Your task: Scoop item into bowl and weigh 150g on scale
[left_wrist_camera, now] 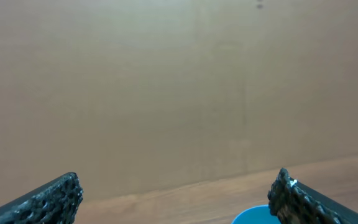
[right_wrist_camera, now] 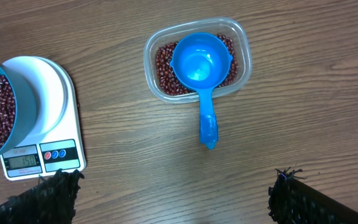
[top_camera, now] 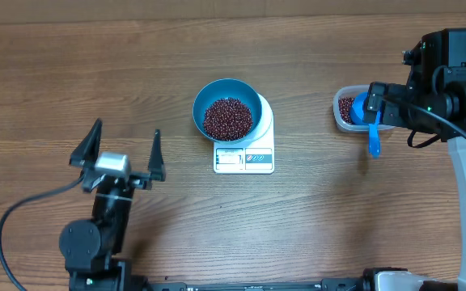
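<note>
The teal-blue bowl (top_camera: 227,90) sits on the white scale (top_camera: 244,158) at the table's middle, with a heap of dark red-brown beans (top_camera: 228,119) inside. More beans (right_wrist_camera: 163,65) lie in a clear tub (right_wrist_camera: 241,50). An empty blue scoop (right_wrist_camera: 197,62) rests on them, its handle sticking out over the rim. My right gripper (right_wrist_camera: 176,190) hangs open above the table beside the tub, holding nothing. My left gripper (top_camera: 124,149) stands open at the left, well away from the bowl and tilted up, with only a sliver of the bowl (left_wrist_camera: 250,216) in its view.
The scale's display (right_wrist_camera: 27,162) and buttons face the near side. The tub (top_camera: 348,109) stands to the right of the scale, partly under my right arm (top_camera: 435,89). Bare wooden table lies between the left gripper and the scale.
</note>
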Robot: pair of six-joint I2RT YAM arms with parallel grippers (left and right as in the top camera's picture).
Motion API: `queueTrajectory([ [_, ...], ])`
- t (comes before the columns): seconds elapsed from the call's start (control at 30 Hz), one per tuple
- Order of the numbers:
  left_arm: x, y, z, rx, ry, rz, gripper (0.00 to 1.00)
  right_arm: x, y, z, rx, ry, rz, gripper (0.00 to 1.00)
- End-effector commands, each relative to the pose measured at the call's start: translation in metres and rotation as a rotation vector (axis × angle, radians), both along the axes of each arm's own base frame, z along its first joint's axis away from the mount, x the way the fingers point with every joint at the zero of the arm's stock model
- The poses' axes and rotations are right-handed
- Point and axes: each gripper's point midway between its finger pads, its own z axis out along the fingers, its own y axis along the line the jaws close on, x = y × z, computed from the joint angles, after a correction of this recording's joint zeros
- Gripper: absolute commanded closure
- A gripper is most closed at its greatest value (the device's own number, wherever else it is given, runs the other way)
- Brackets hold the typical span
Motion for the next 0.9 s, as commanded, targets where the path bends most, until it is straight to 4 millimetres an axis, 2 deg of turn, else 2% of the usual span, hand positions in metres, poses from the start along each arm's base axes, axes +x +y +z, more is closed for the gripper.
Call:
queueTrajectory([
  [0.0, -0.007, 0.015, -0.013, -0.057, -0.007, 0.044, 0.0, -0.001, -0.002, 0.014, -0.012, -0.044, 0.004, 0.0],
  [0.27, -0.02, 0.041, -0.042, -0.119, -0.022, 0.135, 0.01, -0.001, -0.002, 0.014, -0.013, -0.044, 0.003, 0.0],
  [0.57, -0.025, 0.054, -0.089, -0.166, 0.02, 0.188, 0.0, -0.001, -0.002, 0.014, -0.012, -0.044, 0.004, 0.0],
  [0.77, -0.024, 0.06, -0.103, -0.171, 0.072, 0.219, 0.01, -0.001, -0.002, 0.014, -0.012, -0.044, 0.004, 0.0],
  [0.87, -0.023, 0.062, -0.118, -0.168, 0.135, 0.233, 0.01, -0.001, -0.002, 0.014, -0.012, -0.044, 0.004, 0.0],
])
